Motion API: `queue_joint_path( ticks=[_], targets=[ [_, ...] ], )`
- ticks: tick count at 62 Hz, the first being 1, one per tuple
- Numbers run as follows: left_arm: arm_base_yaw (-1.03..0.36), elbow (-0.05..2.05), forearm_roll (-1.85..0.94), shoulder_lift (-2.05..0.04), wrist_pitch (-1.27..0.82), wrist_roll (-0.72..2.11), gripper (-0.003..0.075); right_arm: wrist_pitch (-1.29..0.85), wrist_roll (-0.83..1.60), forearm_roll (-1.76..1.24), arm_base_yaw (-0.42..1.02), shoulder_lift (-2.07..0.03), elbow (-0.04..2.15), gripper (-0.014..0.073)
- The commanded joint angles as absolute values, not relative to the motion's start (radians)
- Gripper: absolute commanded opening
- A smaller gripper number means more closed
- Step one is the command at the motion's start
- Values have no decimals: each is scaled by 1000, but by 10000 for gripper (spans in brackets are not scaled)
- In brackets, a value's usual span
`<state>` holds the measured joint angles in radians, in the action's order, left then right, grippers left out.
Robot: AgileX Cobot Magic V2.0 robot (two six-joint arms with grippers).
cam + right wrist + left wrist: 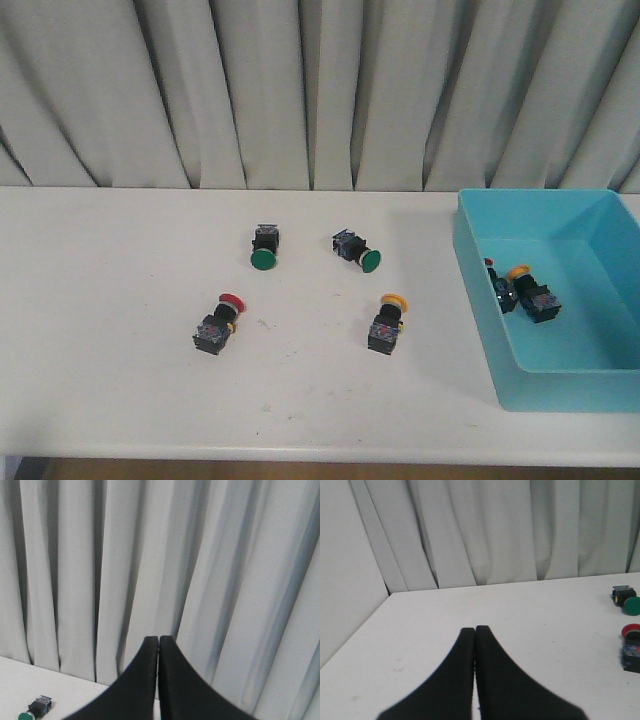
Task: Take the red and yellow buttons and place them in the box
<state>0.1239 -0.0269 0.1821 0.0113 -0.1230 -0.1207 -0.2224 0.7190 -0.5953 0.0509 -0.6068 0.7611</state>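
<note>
A red button (220, 322) lies on the white table, left of centre, and shows at the edge of the left wrist view (632, 645). A yellow button (388, 322) lies right of centre. The turquoise box (478, 290) stands at the right and holds a red button (499, 285) and a yellow button (531, 292). Neither gripper shows in the front view. My left gripper (475, 628) is shut and empty over bare table, left of the red button. My right gripper (158, 638) is shut and empty, raised and facing the curtain.
Two green buttons lie further back, one (264, 247) left of centre and one (357, 250) at centre; they also show in the left wrist view (626, 600) and the right wrist view (36, 707). A grey curtain (320, 90) hangs behind the table.
</note>
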Motion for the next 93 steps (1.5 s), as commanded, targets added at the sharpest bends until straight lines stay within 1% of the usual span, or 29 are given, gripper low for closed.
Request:
queue_joint_path(
  ticks=[1, 73, 78, 82, 93],
  targets=[
    [119, -77, 178, 27, -56, -119, -3, -155, 728, -606, 52, -607, 788, -6],
    [119, -75, 178, 26, -77, -121, -3, -154, 736, -601, 52, -607, 788, -3],
    [119, -75, 178, 26, -77, -121, -3, -151, 737, -484, 52, -599, 788, -3],
    [119, -75, 178, 26, -77, -121, -3, -155, 685, -355, 52, -575, 757, -3],
    [119, -75, 178, 26, -77, -121, -3, -69, 388, -83, 52, -470, 561, -3]
  ],
)
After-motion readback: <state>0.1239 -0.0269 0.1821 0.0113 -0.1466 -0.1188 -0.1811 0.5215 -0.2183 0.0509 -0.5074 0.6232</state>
